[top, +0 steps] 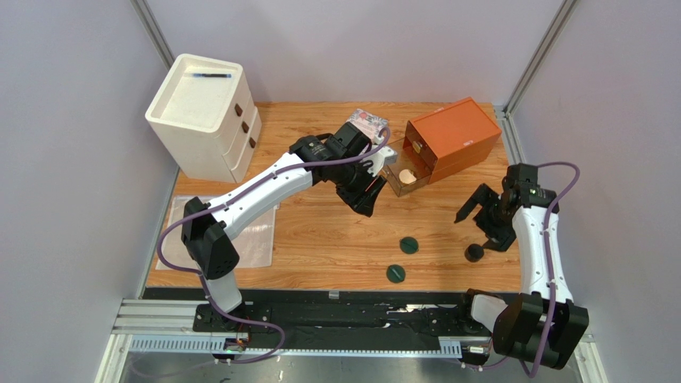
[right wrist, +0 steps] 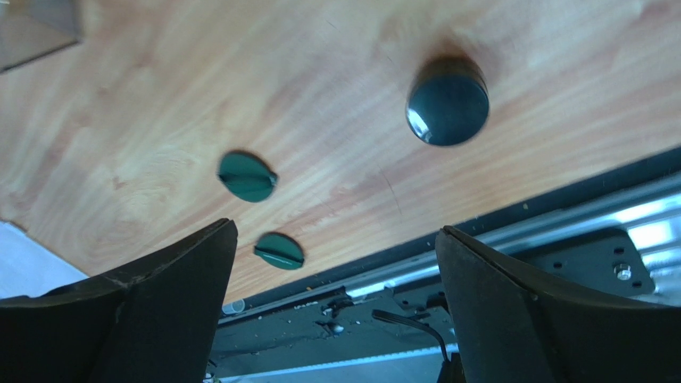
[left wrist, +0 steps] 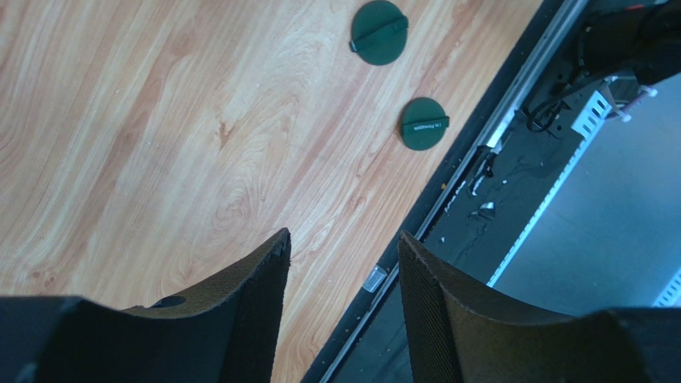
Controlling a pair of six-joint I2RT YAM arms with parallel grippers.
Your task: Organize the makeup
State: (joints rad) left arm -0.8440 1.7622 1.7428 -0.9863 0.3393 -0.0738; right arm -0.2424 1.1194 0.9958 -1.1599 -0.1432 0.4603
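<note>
Right gripper (right wrist: pixel 336 231): spread wide, empty, above small black round jar (right wrist: pixel 448 101), 4 o'clock.
Left gripper (left wrist: pixel 344 239): parted, empty.
Apparently stowed: pale round compact (top: pixel 408 177) in orange box (top: pixel 452 136), 1 o'clock.
Remaining: jar, two flat dark-green discs (top: pixel 408 245), 6 o'clock.

Bright, even overhead light, top view sharp w/ short soft shadows on light-brown wood-grain tabletop (top: pixel 336 231); wrist views cooler, slightly soft; small glare spot on glossy black round jar (right wrist: pixel 448 102), shadow just beside it.
</note>
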